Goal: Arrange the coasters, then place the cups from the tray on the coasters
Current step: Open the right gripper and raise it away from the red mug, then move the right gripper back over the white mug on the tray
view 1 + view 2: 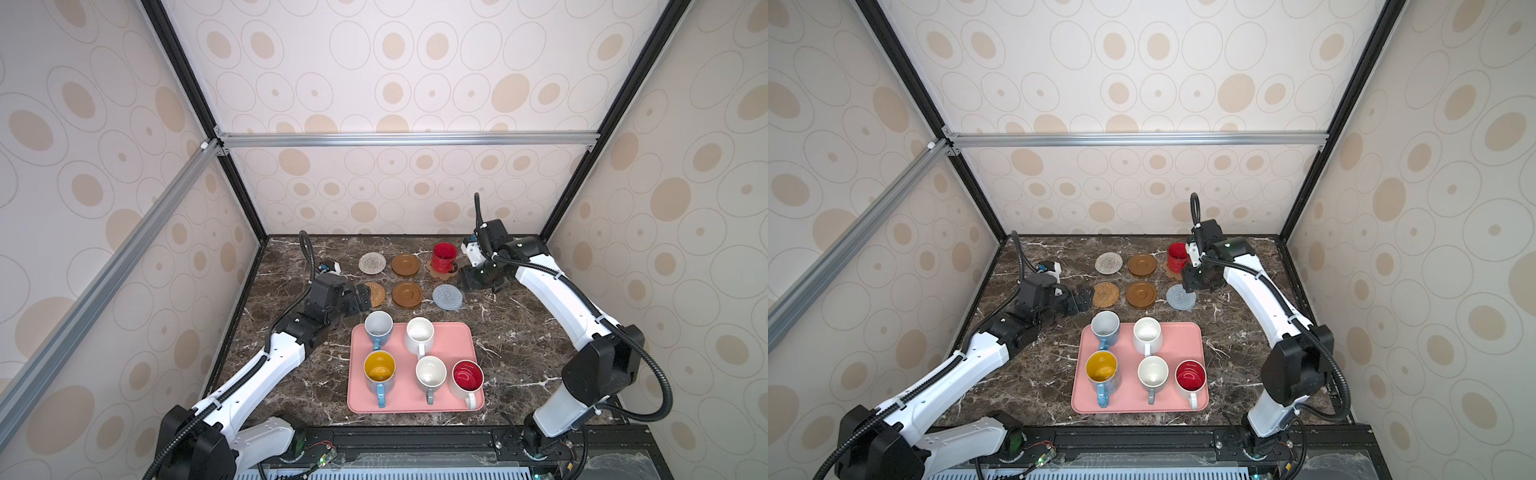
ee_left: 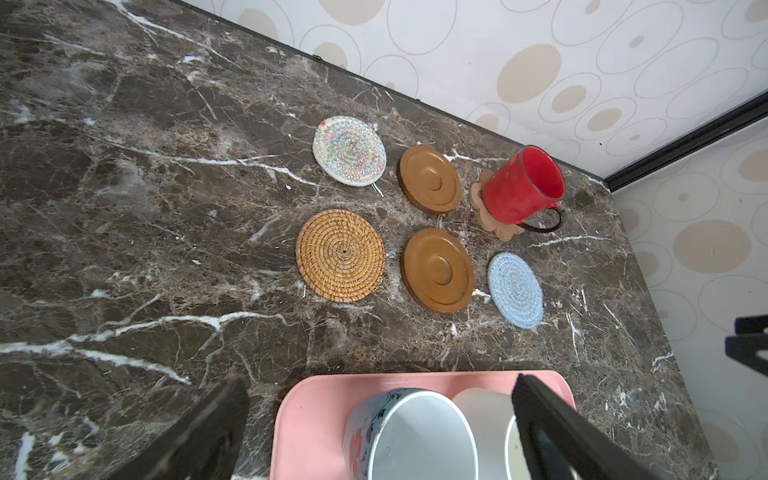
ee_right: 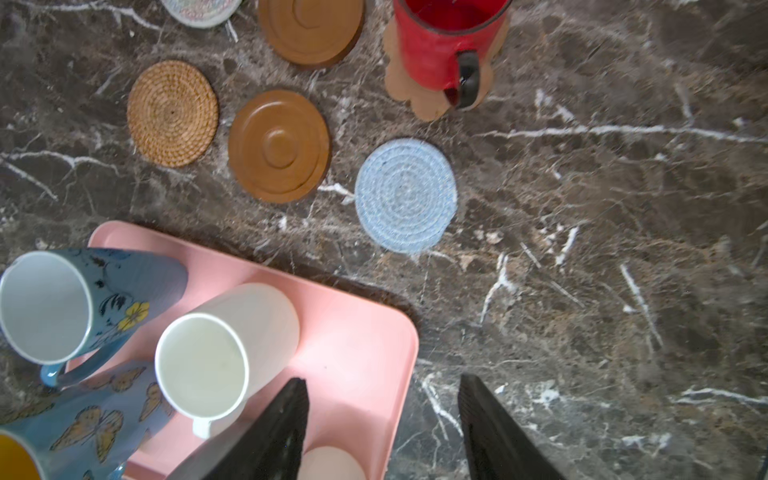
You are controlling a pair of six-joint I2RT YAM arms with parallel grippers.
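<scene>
Several coasters lie in two rows at the back: grey-white woven, two brown discs, tan rattan and pale blue-grey. An all-red cup stands on the paw-shaped coaster. The pink tray holds several cups, among them the blue one with a white inside and a white one. My left gripper hangs open and empty by the rattan coaster, over the tray's far edge. My right gripper is open and empty, right of the red cup.
The dark marble table is walled at the back and on both sides. The tray's front row has a blue cup with yellow inside, a white cup and a white cup with red inside.
</scene>
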